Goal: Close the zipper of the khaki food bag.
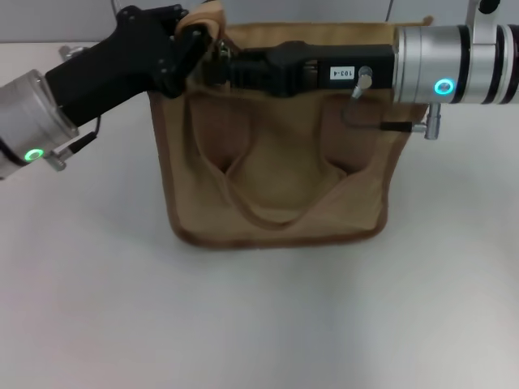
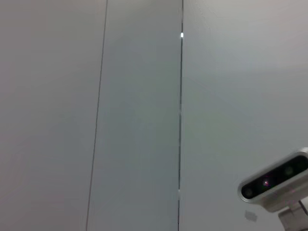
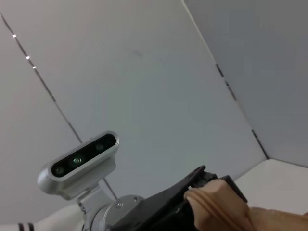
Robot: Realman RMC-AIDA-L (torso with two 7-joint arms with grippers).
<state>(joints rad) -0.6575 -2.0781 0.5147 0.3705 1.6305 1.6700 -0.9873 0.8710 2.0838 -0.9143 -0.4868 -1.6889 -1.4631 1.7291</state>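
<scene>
The khaki food bag (image 1: 276,178) stands upright on the white table, with one loop handle hanging down its front. The zipper runs along its top and is mostly hidden under my right arm. My left gripper (image 1: 195,32) is shut on a fold of the bag's fabric at the top left corner. The right wrist view shows it (image 3: 202,192) pinching that tan fabric (image 3: 226,207). My right gripper (image 1: 215,61) lies along the bag's top, with its tip at the left end, shut on the small shiny zipper pull (image 1: 220,50).
The white table (image 1: 259,324) spreads out in front of the bag and to both sides. A grey wall stands behind. The left wrist view shows only wall panels and my right arm's camera (image 2: 274,185).
</scene>
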